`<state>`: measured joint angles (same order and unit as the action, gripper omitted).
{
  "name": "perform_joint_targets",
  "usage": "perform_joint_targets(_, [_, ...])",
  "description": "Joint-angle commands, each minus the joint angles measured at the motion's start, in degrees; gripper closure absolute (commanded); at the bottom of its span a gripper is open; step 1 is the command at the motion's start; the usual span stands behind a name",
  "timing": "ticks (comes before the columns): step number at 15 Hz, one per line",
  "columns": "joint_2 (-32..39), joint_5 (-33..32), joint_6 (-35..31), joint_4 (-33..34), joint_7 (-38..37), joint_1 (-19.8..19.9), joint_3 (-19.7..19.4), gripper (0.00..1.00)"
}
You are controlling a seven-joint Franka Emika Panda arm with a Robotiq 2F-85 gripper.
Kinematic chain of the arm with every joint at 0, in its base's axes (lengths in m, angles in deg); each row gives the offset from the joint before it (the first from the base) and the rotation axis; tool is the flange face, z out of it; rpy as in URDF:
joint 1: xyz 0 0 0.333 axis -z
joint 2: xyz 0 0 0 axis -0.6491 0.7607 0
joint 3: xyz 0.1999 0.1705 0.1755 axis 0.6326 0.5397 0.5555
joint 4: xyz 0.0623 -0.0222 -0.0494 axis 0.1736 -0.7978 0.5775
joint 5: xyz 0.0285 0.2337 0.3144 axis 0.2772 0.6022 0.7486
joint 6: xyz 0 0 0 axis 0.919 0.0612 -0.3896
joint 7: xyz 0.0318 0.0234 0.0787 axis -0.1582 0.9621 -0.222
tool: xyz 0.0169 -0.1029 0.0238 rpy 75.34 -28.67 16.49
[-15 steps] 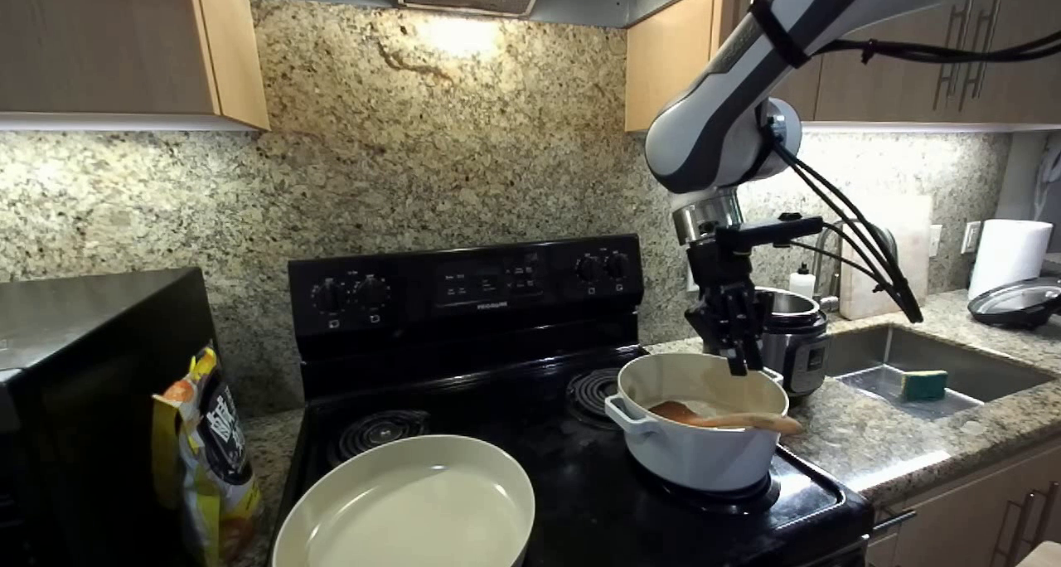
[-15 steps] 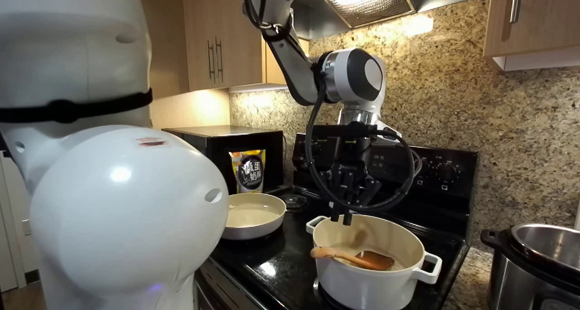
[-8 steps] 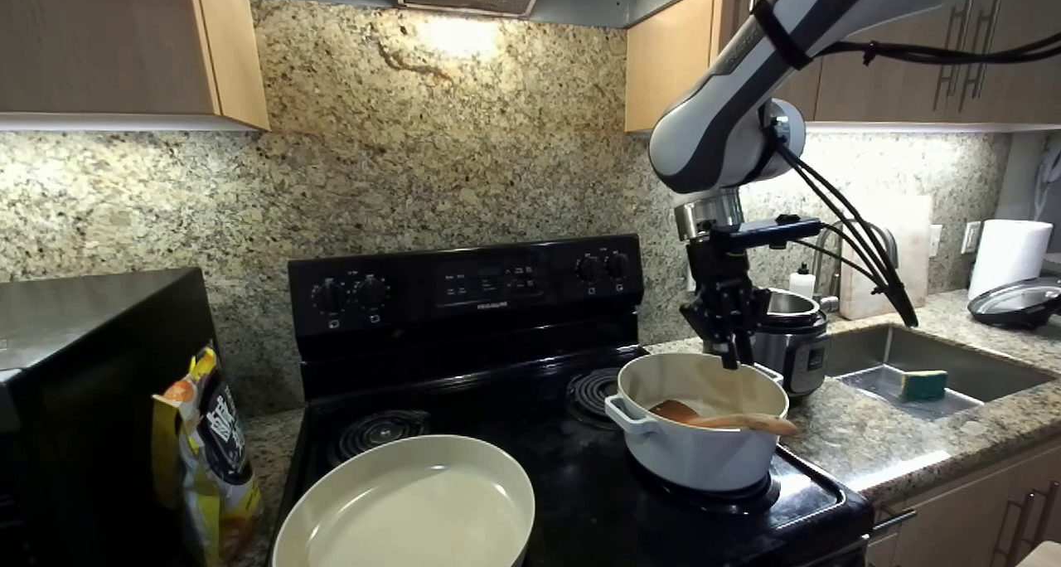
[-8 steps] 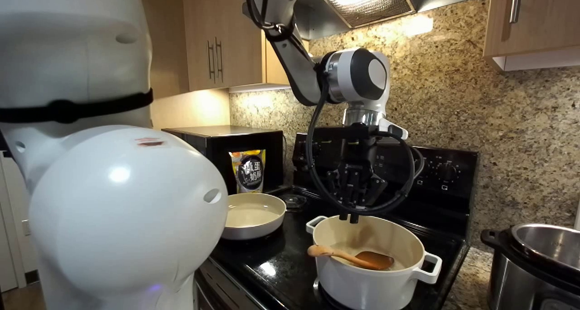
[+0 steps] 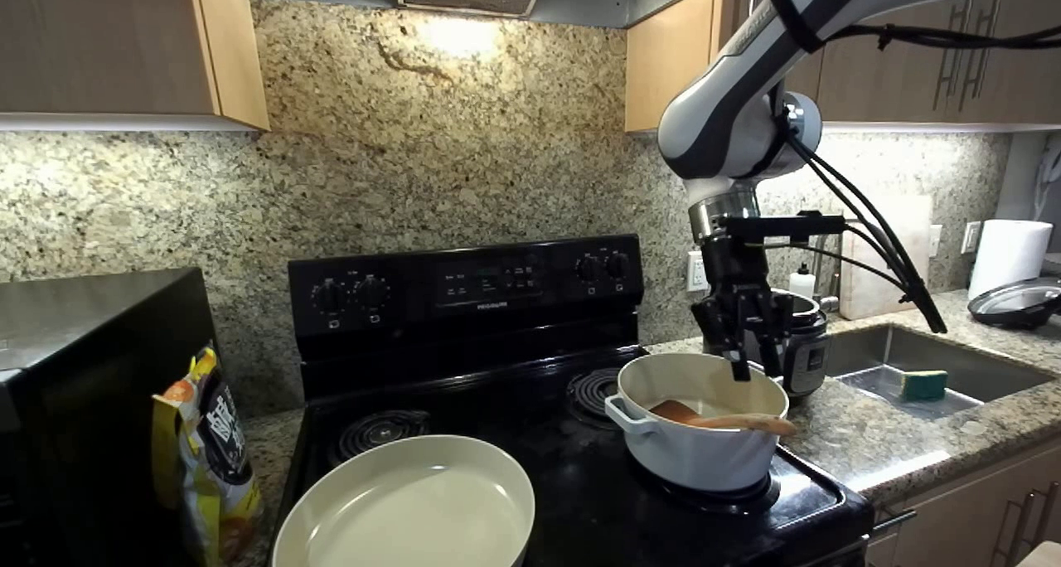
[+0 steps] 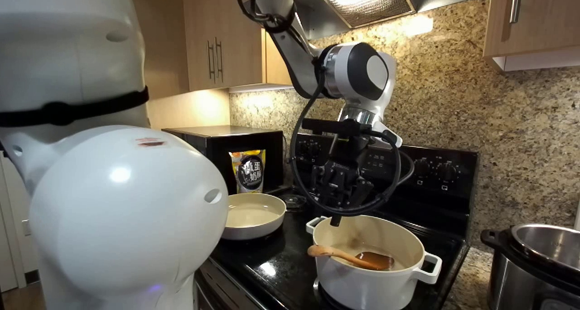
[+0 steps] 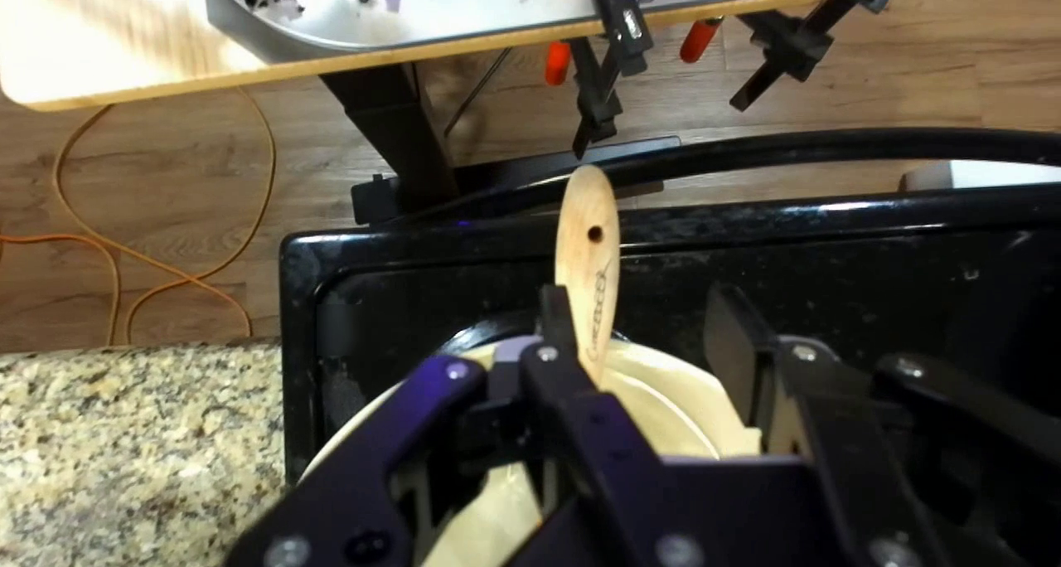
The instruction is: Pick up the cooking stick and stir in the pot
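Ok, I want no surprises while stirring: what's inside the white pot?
The head end of the wooden spoon, whose handle crosses the rim. The near wall of the white pot hides some of its floor in both exterior views.

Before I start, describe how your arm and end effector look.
The arm is white with dark grey panels, rounded joints and a silver wrist collar. Black straps band it; black cables loop alongside. A small label carries red print, too small to read. The end effector is black, angular and two-fingered, with silver screws.

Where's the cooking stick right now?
Right of centre in both exterior views, the cooking stick rests in the white pot, its handle jutting over the rim.
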<state>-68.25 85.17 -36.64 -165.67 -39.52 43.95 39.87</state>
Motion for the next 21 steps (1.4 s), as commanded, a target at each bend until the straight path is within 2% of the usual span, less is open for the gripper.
perform_joint_targets(1, [-1.76,2.40,1.86,-2.43,1.12,0.03,-0.16,0.23])
perform_joint_targets(4, [1.02,1.59,2.37,-3.25,0.36,0.43,-0.26,0.03])
perform_joint_targets(8, [3.54,1.80,1.61,-4.44,0.90,0.47,-0.57,0.00])
perform_joint_targets(9, [4.21,1.69,1.64,-4.33,0.91,0.47,-0.59,0.25])
perform_joint_targets(11, [5.65,1.64,1.74,-3.92,1.08,0.53,-0.66,0.27])
perform_joint_targets(21, [9.01,1.74,0.74,-2.66,0.61,0.46,-0.54,0.94])
